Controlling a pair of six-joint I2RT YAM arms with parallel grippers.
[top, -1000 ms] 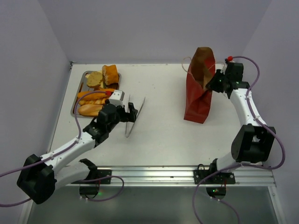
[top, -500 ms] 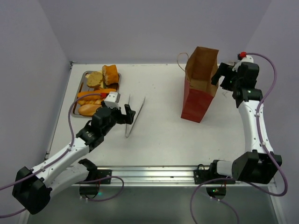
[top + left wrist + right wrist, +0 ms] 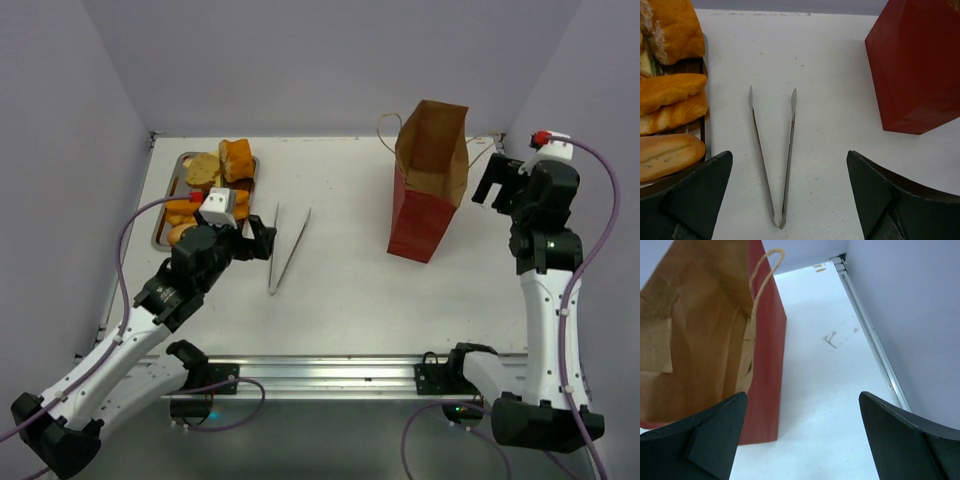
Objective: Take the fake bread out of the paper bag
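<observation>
Right gripper hangs spread wide with nothing between its fingers, raised at the right edge of the overhead view, beside the paper bag and not touching it. A second ago it was pinching the bag's right rim and the bag leaned, crumpled. Now the arm has drawn up and back, and the bag stands upright in the upper right of the table, mouth open to the plain brown inside. The left gripper is just as wide apart and just as empty. It has pulled back toward the lower left and sits just short of the tongs, which lie untouched on the tabletop with their tips pointing away. My reading is that the right arm came out empty — either the bag holds no more bread or a reach failed. The right wrist view shows only the upper walls, so I cannot tell which. By count there are two arms, one bag with two string handles, one pair of tongs and one steel tray at the upper left. The tray carries at least five pieces of fake bread — the left wrist hides part of it from above.
</observation>
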